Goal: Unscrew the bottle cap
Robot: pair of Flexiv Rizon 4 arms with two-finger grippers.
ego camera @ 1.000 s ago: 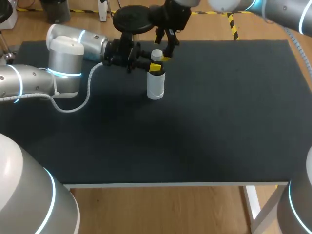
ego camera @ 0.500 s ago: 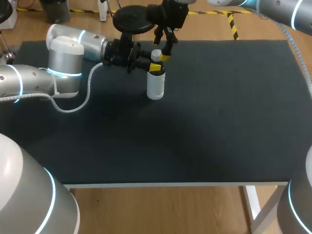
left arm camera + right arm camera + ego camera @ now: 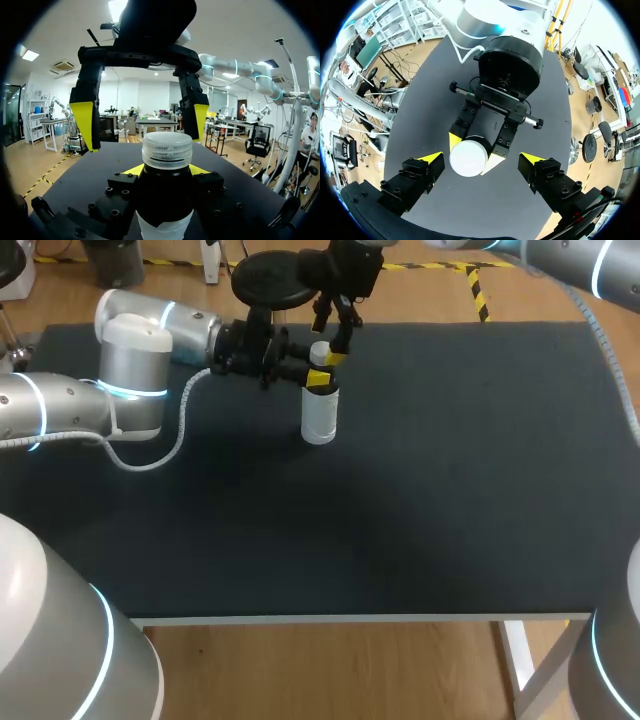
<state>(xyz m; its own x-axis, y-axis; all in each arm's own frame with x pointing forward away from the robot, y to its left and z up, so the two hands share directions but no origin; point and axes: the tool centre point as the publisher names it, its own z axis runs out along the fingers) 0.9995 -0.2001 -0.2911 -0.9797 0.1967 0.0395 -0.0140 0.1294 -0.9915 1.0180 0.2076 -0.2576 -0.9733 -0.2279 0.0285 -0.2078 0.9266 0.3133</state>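
Where my left arm (image 3: 130, 370) comes in over the dark grey table mat (image 3: 450, 500), entries run as follows. Item one: my left gripper (image 3: 316, 378), lying level, its yellow tips closed from two sides on the neck of the small black-and-white plastic bottle (image 3: 319, 418), just under the lid. Item two: that bottle, upright on the mat, near the far edge, left of the middle. Item three: the ribbed white round screw cap (image 3: 167, 148), seated on the bottle's top. Item four: my right gripper (image 3: 481, 160), pointing straight down over the cap, fingers spread wide, one yellow tip to each side, both apart from it, gripping nothing.
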